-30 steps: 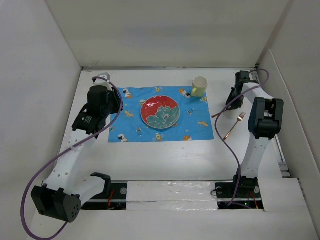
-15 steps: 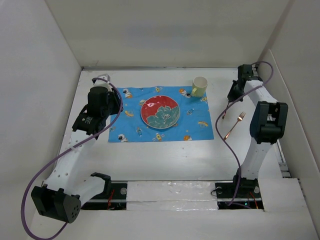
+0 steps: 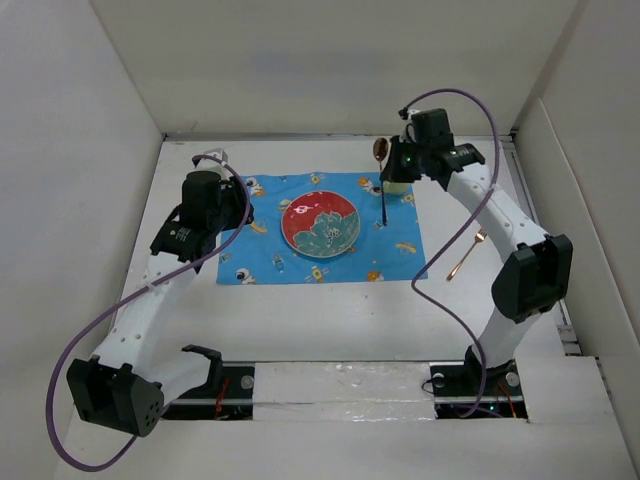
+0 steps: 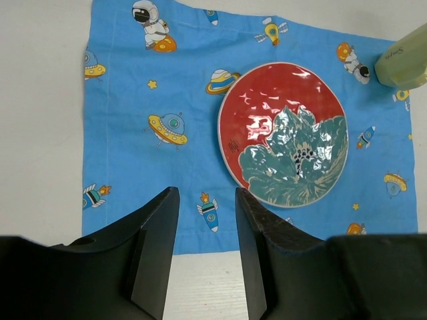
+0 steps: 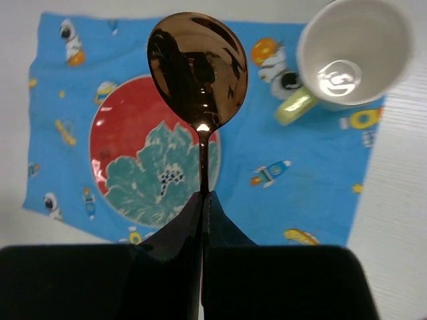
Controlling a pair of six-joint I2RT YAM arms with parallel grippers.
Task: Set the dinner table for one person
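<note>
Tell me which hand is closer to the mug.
Right. The right hand, shut on a spoon, hangs just beside the mug; the left hand sits across the plate, by the placemat's opposite edge.

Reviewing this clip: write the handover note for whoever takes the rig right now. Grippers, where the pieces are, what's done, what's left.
Left gripper: open, empty, over the left edge of the placemat.
Right gripper: shut on the handle of the spoon, held in the air over the mat between plate and mug.
Plate: middle of the mat. Mug: far right corner of the mat. Fork: on the table, right of the mat.
Done: mat, plate, mug and fork are out.
Left: set the spoon down beside the plate and release.
</note>
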